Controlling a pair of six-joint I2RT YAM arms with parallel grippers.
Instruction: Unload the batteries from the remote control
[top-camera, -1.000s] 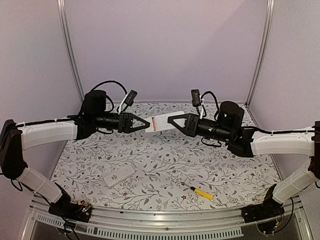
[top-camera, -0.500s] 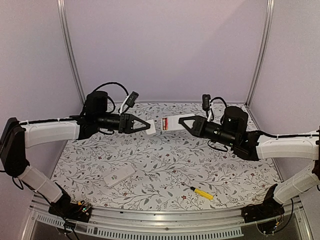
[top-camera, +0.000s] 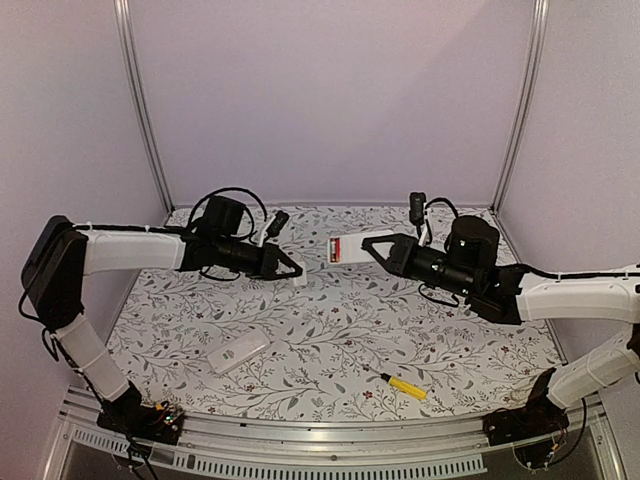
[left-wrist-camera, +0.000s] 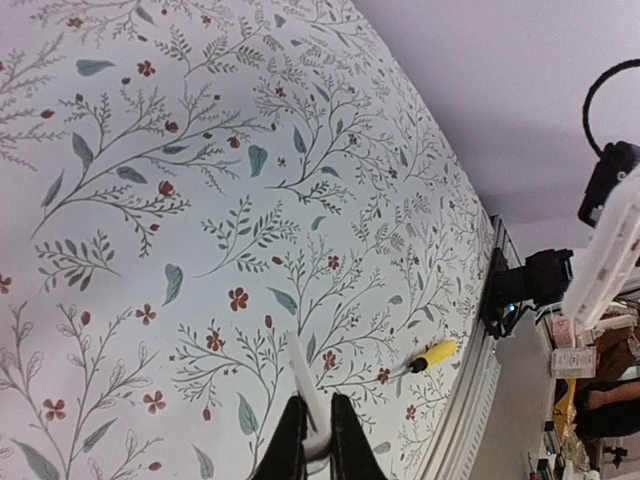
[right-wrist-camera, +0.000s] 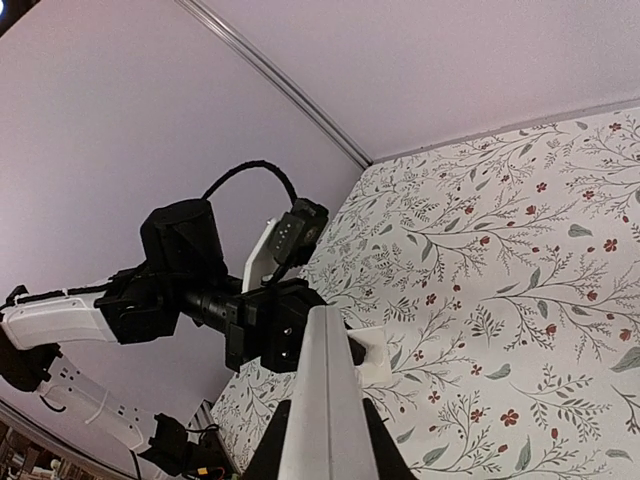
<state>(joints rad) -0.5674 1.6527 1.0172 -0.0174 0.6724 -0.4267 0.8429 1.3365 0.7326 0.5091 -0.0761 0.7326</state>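
Note:
My right gripper (top-camera: 362, 246) is shut on a white remote control (top-camera: 345, 246) and holds it level above the table's far middle. A red-orange patch, the batteries (top-camera: 331, 251), shows at the remote's open left end. In the right wrist view the remote (right-wrist-camera: 325, 360) sticks out between the gripper's fingers (right-wrist-camera: 372, 440); the batteries are hidden there. My left gripper (top-camera: 297, 272) is shut on a thin white battery cover (top-camera: 301, 279), low over the table and apart from the remote. The cover shows edge-on in the left wrist view (left-wrist-camera: 305, 385) and flat in the right wrist view (right-wrist-camera: 372, 352).
A second white remote (top-camera: 238, 352) lies on the floral tablecloth at the front left. A yellow-handled screwdriver (top-camera: 403, 384) lies at the front right and shows in the left wrist view (left-wrist-camera: 430, 356). The metal front rail (top-camera: 320, 440) runs along the near edge.
The cover has come off the remote. My left gripper has carried it down toward the table, while my right gripper has drawn the remote to the right.

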